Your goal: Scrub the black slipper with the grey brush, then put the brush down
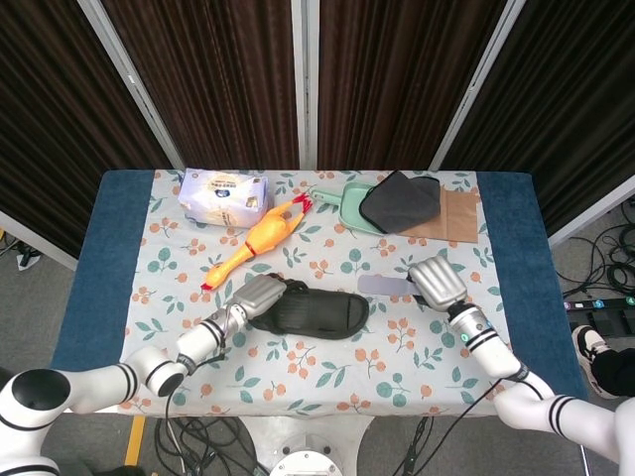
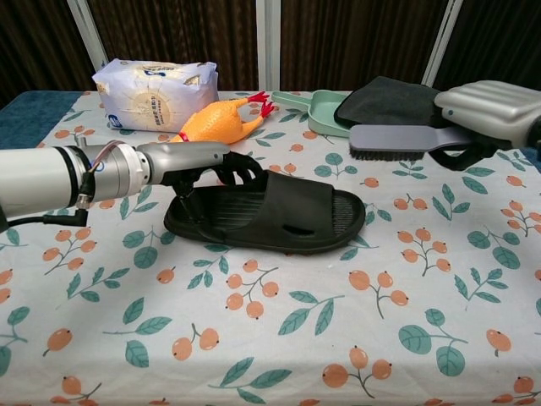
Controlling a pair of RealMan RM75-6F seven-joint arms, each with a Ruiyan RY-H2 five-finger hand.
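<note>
From the head view, your left hand (image 1: 260, 295) grips the heel end of the black slipper (image 1: 316, 312), which lies near the middle of the surface (image 1: 327, 377). Your right hand (image 1: 438, 283) holds the grey brush (image 1: 385, 286) just right of the slipper. Seen from the chest view, your left hand (image 2: 182, 161) has its fingers curled on the slipper (image 2: 270, 211), while your right hand (image 2: 494, 110) clamps the brush (image 2: 397, 139) handle, bristles down, above the surface (image 2: 355, 338).

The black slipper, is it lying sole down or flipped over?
Sole down: the black slipper lies flat with footbed and strap facing up, left hand resting on its heel end.
</note>
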